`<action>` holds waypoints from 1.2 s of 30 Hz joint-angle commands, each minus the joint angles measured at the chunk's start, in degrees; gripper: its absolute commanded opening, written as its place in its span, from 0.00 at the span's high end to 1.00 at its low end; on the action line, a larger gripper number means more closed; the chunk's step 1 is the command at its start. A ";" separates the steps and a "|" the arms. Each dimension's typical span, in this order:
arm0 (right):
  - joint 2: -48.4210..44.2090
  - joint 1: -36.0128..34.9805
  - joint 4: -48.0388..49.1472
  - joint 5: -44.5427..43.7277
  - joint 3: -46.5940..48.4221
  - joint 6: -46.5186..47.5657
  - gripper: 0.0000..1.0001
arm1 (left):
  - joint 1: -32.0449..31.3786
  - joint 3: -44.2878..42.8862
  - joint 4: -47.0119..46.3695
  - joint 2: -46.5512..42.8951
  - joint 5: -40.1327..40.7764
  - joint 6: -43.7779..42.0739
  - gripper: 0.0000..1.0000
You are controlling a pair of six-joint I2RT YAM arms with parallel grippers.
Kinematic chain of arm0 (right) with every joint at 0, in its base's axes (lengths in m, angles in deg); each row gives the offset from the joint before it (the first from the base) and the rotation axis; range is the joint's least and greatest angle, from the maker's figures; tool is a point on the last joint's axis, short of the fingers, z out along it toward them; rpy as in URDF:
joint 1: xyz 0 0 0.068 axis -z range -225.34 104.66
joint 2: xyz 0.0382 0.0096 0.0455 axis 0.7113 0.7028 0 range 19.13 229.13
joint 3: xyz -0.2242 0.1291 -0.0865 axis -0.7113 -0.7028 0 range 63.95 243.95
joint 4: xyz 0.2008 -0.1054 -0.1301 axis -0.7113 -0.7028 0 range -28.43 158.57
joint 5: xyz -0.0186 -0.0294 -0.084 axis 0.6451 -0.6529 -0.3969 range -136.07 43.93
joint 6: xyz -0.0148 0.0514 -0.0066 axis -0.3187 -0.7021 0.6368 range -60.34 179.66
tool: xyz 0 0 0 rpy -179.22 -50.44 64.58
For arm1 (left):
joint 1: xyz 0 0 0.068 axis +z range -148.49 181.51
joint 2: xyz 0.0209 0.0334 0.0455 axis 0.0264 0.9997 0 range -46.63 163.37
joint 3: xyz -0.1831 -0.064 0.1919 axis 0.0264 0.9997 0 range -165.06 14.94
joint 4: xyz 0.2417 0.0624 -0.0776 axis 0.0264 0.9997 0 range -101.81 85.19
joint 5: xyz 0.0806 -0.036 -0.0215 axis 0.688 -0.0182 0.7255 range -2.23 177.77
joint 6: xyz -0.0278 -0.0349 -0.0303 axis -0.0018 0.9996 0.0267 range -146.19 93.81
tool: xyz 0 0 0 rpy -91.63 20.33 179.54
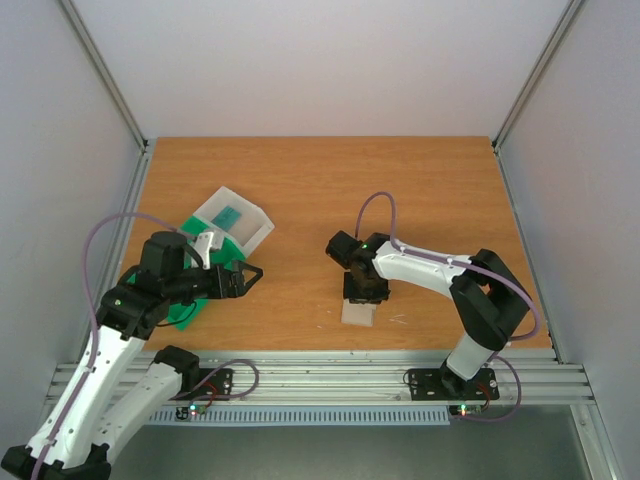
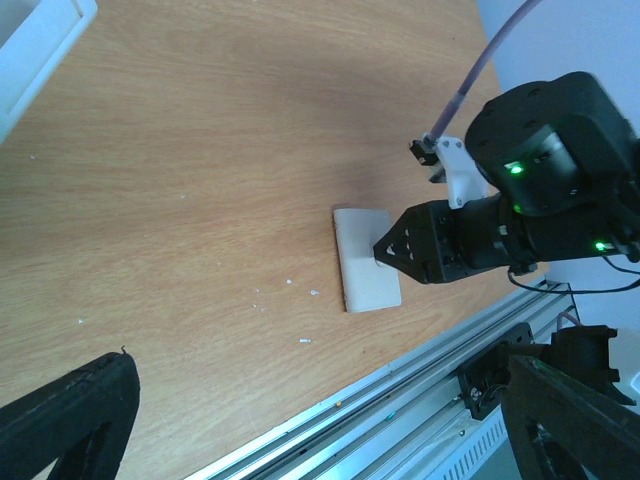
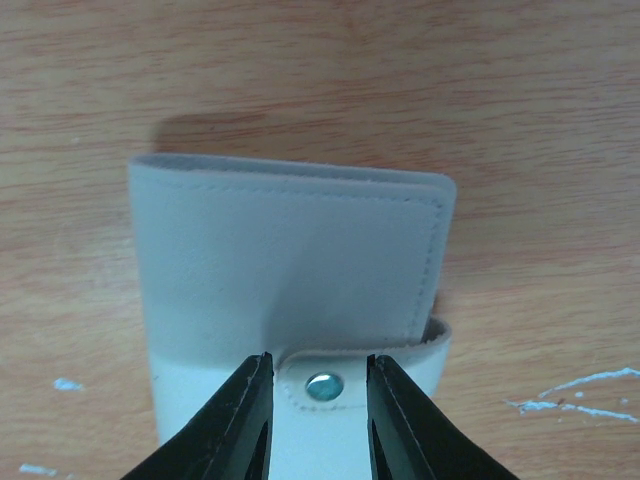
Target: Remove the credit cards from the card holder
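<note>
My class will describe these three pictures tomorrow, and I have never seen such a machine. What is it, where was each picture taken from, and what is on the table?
These are two robot arms bolted at a wooden table's near edge. One picture looks down from above; the other two come from a camera on each wrist. On the table lie a pale card holder, a green tray and a white box with a teal card inside. The left claw is wide open by the tray, holding nothing. The right claw points down at the card holder, jaws slightly apart either side of its snap, apparently gripping nothing.
</note>
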 commanded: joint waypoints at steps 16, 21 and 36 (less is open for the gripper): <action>5.36 -3.92 -4.84 -7.69 4.17 -2.47 0.69 | -0.22 -1.65 1.60 -3.97 1.97 -0.59 0.01; 5.11 -4.51 -6.55 -10.46 4.90 -2.17 0.77 | -0.23 -2.03 1.86 -3.10 1.70 -0.86 0.01; 4.56 -5.42 -7.76 -11.99 5.85 -1.45 0.91 | -0.22 -1.65 1.51 -2.96 1.62 -0.73 0.01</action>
